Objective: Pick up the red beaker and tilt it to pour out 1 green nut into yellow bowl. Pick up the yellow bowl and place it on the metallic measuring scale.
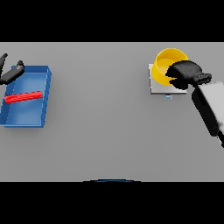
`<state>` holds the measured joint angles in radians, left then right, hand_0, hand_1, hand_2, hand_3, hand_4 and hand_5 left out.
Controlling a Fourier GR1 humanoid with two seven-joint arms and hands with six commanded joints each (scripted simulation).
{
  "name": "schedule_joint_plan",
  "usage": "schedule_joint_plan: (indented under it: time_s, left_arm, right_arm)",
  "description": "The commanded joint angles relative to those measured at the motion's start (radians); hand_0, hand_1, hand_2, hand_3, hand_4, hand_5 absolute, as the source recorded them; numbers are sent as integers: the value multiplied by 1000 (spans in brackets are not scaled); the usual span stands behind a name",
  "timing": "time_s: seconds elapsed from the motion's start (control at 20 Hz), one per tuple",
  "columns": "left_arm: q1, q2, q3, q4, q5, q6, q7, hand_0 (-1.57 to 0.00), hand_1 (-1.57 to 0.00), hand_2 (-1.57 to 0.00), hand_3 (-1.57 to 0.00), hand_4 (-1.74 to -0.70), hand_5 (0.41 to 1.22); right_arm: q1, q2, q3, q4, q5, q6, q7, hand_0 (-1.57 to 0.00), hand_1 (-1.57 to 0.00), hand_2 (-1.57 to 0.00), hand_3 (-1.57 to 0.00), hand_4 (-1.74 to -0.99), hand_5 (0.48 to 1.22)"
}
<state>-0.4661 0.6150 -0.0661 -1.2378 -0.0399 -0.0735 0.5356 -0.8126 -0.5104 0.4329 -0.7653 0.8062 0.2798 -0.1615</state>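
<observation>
**Bowl sits on the scale, right hand at its rim**

From where I stand, the yellow bowl (pixel 167 62) is on the metallic scale (pixel 158 87), over on the right side of the grey counter (pixel 105 127) and toward its far edge. The scale shows as a pale square plate under the bowl, with a small bluish mark just off its near edge. The bowl looks upright, its open mouth facing up, and I cannot see whether anything lies inside it.

The right hand (pixel 186 74) comes in from the right on a white and grey arm. It is pressed against the near right side of the bowl, with its dark fingers curled over the rim, so it looks to be gripping the bowl. The hand covers that part of the rim and the right corner of the scale.

Well apart, on the left side of the counter, lies a blue tray (pixel 45 94) with low walls. A red bar-shaped thing (pixel 23 96) lies flat inside it, slightly slanted, running across the tray's middle. It may be the beaker on its side, but I cannot tell.

The left hand (pixel 12 72) shows at the far left corner of the tray, fingers loose and spread, holding nothing.
</observation>
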Motion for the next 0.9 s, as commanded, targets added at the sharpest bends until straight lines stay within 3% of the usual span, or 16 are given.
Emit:
schedule_joint_plan:
  time_s: [0.0, 0.05, 0.1, 0.15, 0.2, 0.3, 0.35, 0.45, 0.55, 0.7, 0.85]
  left_arm:
    - [3, -3, 0, 0, 4, -2, -3, 1, 1, 1, 1, -845, 788]
    - [1, -1, 0, 2, 5, -7, -5, 1, 1, 1, 1, -844, 783]
    - [-4, -4, -5, -3, 5, -10, 3, 1, 1, 1, 1, -842, 780]
    - [-2, -2, -7, -3, 0, -8, 5, 1, 1, 1, 1, -838, 779]
    - [-1, -5, -8, -2, -1, -5, 9, 1, 1, 1, 1, -836, 775]
    - [2, -5, -4, -10, 7, -7, 0, 1, 1, 1, 1, -836, 774]
    - [-2, -7, -8, -4, 2, -6, 2, 1, 1, 1, 1, -834, 771]
    - [6, -11, 1, -9, 14, -3, 0, 1, 1, 1, 1, -839, 764]
    - [3, -11, -1, -2, 12, -6, 2, 1, 1, 1, 1, -837, 760]
    - [-9, -4, 0, 12, 5, -10, -1, 1, 1, 1, 1, -834, 750]
    - [-12, -12, -5, 15, 4, -10, 3, 1, 1, 1, 1, -835, 755]
  right_arm:
    - [-4, -1, 0, 7, 1, 3, -1, -1571, -1571, -1382, -1417, -1741, 1221]
    - [-2, -1, 1, 10, -3, 3, -12, -1571, -1571, -1374, -1448, -1741, 1221]
    - [-11, 2, -2, 17, -4, 4, -10, -1571, -1571, -1404, -1376, -1741, 1221]
    - [-8, -2, -5, 17, -7, 5, -9, -1565, -1496, -1437, -1249, -1741, 1221]
    - [-11, 4, -5, 29, -4, 7, 7, -1558, -1428, -1343, -1110, -1682, 1221]
    - [-8, 5, -13, 28, -17, 16, 8, -1335, -1125, -1007, -816, -1592, 1074]
    - [-9, 11, -21, 32, -25, 22, 22, -1147, -958, -848, -688, -1559, 1014]
    - [-3, 10, -37, 11, -51, 54, 39, -757, -673, -579, -476, -1513, 923]
    - [-12, 7, -44, 30, -54, 62, 39, -484, -459, -376, -318, -1485, 863]
    - [-14, 5, -25, 21, -41, 78, 36, -247, -243, -192, -164, -1448, 824]
    - [-5, 3, -12, 33, -26, 75, 38, -126, -124, -98, -84, -1409, 804]
